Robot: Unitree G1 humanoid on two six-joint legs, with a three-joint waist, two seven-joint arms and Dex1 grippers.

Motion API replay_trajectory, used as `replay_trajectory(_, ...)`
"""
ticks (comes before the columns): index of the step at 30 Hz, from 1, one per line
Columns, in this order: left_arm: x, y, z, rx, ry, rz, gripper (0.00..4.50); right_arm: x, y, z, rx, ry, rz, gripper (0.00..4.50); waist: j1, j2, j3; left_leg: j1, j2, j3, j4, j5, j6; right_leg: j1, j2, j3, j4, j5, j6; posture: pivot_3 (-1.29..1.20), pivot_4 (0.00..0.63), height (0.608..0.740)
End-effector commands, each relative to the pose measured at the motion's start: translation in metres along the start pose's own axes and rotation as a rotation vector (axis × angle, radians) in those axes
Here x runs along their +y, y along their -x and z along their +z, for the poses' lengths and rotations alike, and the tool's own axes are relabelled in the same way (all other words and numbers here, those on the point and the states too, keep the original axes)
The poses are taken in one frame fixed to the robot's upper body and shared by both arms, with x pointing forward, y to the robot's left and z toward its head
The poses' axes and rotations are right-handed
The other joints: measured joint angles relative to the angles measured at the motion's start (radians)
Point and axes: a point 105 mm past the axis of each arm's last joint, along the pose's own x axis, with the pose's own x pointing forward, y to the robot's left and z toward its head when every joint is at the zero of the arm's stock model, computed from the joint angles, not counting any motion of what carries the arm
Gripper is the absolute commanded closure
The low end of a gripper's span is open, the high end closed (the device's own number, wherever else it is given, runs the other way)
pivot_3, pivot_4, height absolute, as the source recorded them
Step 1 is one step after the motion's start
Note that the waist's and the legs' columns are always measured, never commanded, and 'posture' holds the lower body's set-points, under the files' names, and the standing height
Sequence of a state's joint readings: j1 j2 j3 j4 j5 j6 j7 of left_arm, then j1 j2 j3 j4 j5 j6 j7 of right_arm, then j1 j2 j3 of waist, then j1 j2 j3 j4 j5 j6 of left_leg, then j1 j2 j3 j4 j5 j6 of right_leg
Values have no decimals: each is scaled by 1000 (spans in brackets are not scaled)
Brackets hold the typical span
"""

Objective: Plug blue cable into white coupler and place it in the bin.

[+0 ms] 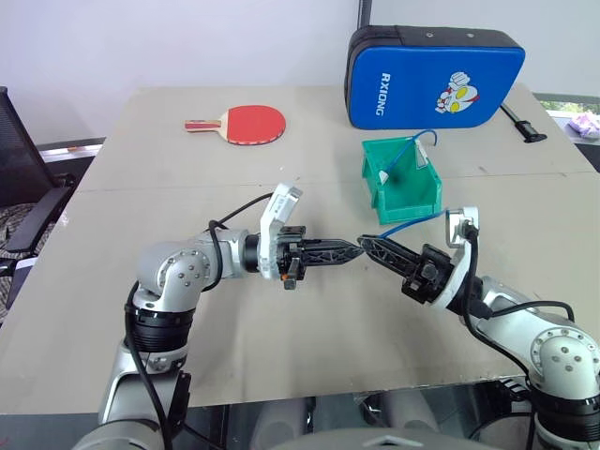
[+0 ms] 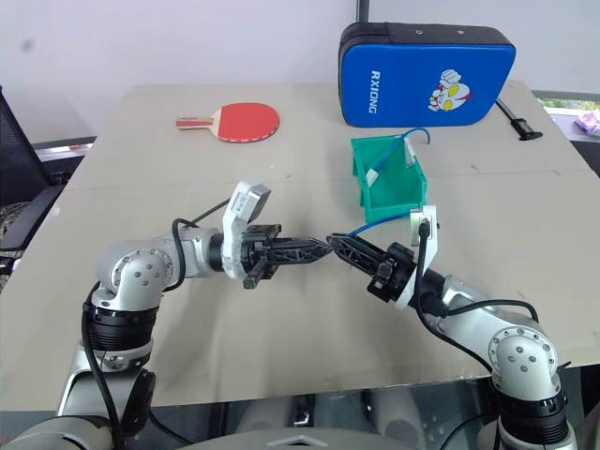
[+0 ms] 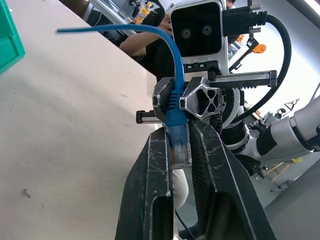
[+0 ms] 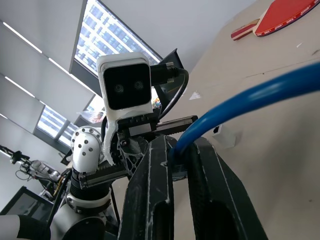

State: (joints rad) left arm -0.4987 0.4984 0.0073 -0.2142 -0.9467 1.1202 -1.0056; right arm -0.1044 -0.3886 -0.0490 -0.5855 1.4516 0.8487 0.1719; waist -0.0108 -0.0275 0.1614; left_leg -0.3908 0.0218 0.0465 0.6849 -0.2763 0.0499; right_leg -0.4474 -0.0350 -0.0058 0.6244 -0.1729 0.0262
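Thin blue network cable (image 3: 175,107): you see its clear plug between both grippers' tips.
Right gripper (image 1: 363,245): clamped on cable.
Left gripper (image 1: 357,251): nearly closed at the plug; grip unclear.
Small green plastic bin (image 1: 401,178): far right, holds another blue cable.

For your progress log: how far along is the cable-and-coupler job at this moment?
Done: nothing is finished yet. In hand: the right hand pinches the blue cable at its plug, which sits between the left hand's fingers; it is not mated yet. Left: make the connection, then place the assembly in the green bin.

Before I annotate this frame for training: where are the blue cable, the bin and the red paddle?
blue cable (image 3: 176,107): left wrist view, the boot just behind the clear plug.
bin (image 1: 376,178): left eye view, its near left green wall.
red paddle (image 1: 255,123): left eye view, middle of the red face.
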Motion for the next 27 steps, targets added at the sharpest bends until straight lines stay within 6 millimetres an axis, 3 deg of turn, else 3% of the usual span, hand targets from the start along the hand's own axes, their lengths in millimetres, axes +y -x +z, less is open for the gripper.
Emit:
replay_trajectory(1, -1, 6, 15, -59, -75, 41, 2653, 5, 0, 2, -2, 32, 16, 4500, 0, 0, 0, 0, 0, 0, 0, 0, 0, 0, 0, 0, 0, 0, 0, 0, 150, 731)
replay_trajectory(4, 8, 25, 16, -63, -119, 165, 1543, -2, 3, 8, -35, 50, -21, 4500, -1, 0, 0, 0, 0, 0, 0, 0, 0, 0, 0, 0, 0, 0, 0, 0, 150, 731)
replay_trajectory(5, 17, 37, 19, -77, -182, 278, 1225, -6, 6, 11, -51, 57, -45, 4500, -5, 0, 0, 0, 0, 0, 0, 0, 0, 0, 0, 0, 0, 0, 0, 0, 150, 731)
replay_trajectory(9, 44, 96, 39, -158, -499, 714, 1225, -18, 14, 15, -87, 76, -105, 4500, -1, 0, 0, 0, 1, 0, -1, 0, 0, -1, 0, 0, 0, 0, 0, 0, 150, 731)
replay_trajectory(14, 62, 138, 19, -60, -539, 863, 1225, -21, 12, 12, -95, 74, -106, 4500, 8, 0, 0, 0, 1, 1, -1, 0, 0, -1, -1, 0, -1, 0, 0, 0, 150, 731)
replay_trajectory(23, 70, 134, -16, -10, -513, 854, 1225, -23, 9, 11, -72, 106, -105, 4500, 15, 0, 0, -3, 0, 1, -1, 0, 0, -2, -5, -2, -3, 0, 0, 0, 150, 731)
replay_trajectory(27, 71, 129, -22, 5, -510, 812, 1225, -23, 11, 9, -73, 110, -113, 4500, 19, 0, 0, -3, 0, 0, -1, 0, 0, -2, -4, -3, -3, 1, -1, 0, 150, 731)
